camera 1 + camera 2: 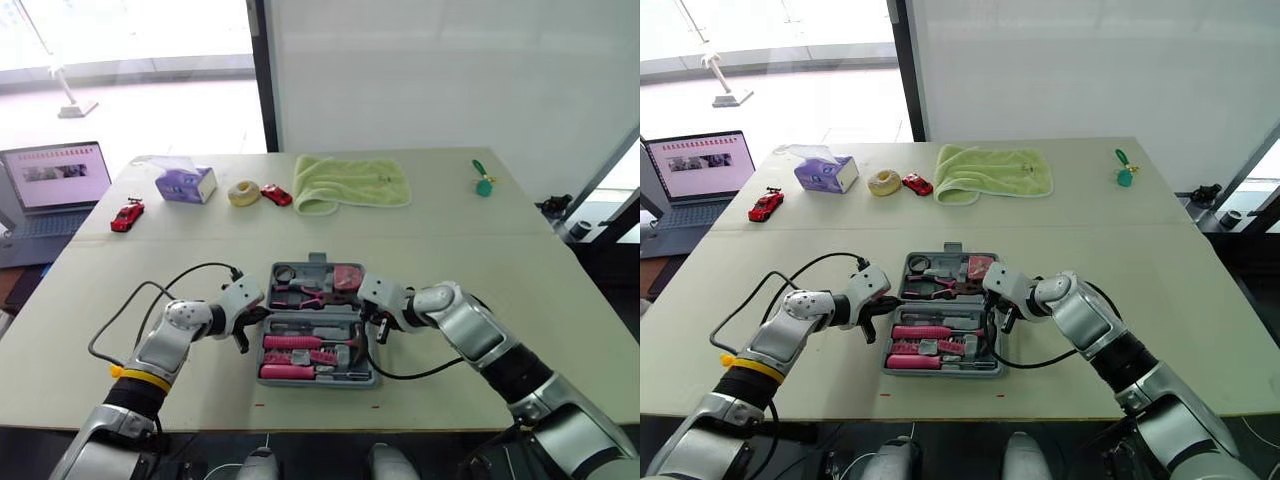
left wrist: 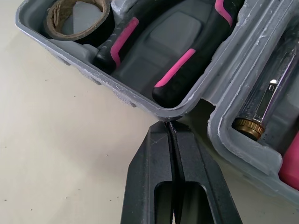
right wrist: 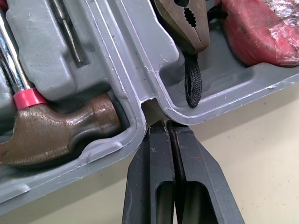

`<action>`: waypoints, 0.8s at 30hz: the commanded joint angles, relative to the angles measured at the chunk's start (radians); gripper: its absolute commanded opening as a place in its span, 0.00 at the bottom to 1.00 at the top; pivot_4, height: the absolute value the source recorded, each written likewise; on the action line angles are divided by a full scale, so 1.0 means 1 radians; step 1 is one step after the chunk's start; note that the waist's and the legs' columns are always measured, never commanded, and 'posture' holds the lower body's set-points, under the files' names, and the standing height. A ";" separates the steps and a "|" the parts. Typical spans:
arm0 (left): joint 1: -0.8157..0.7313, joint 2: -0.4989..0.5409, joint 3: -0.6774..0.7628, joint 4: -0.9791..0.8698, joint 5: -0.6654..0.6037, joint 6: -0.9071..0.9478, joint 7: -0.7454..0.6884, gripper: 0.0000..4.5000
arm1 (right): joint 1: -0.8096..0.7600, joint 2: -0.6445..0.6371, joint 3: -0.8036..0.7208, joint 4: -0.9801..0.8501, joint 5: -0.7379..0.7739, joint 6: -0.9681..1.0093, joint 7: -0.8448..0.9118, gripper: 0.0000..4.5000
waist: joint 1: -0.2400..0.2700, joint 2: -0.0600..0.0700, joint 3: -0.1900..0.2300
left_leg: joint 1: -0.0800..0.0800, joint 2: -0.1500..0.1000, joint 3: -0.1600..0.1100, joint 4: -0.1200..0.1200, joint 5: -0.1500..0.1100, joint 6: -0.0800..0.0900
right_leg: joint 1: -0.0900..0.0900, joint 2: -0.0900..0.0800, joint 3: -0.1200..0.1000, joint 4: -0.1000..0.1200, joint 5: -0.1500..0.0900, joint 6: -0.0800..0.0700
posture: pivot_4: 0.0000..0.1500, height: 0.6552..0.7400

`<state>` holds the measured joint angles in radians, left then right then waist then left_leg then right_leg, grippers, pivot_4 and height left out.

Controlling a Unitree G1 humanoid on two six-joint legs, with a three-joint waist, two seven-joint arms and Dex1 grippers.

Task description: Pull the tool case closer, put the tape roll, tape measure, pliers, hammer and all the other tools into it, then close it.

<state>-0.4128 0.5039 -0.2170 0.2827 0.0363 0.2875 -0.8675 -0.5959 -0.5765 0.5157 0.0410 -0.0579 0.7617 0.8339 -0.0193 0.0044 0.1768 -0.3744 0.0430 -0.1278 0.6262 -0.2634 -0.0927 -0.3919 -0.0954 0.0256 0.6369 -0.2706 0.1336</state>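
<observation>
tool case (image 1: pixel 318 261) centre frame: stiff plastic, tool-laden, likely heavy | grip: upper half's rim | left hand (image 2: pixel 170 128), right hand (image 3: pixel 166 126): closed, empty, at hinge notches

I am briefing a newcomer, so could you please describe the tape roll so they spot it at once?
Find the open grey tool case on the table. The tape roll lies in its far half, in the corner on the robot's left. It is the only dark ring there; the pliers beside it have pink-and-black handles.
</observation>
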 commanded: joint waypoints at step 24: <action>0.381 0.081 0.019 -0.426 -0.066 0.263 -0.006 0.00 | 0.170 0.027 -0.016 -0.345 0.019 0.177 -0.022 0.02 | -0.026 0.000 0.000 | 0.002 0.000 0.000 -0.009 0.000 0.000 | -0.002 0.000 0.000 -0.002 -0.001 0.000 | 1.00 1.00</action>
<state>-0.0846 0.5826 -0.1429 -0.1428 -0.0132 0.5076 -0.8491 -0.4097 -0.5723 0.4856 -0.2713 -0.0616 0.9617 0.8092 -0.0457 0.0049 0.1763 -0.3727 0.0432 -0.1277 0.6166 -0.2635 -0.0925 -0.3942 -0.0956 0.0258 0.6345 -0.2713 0.1336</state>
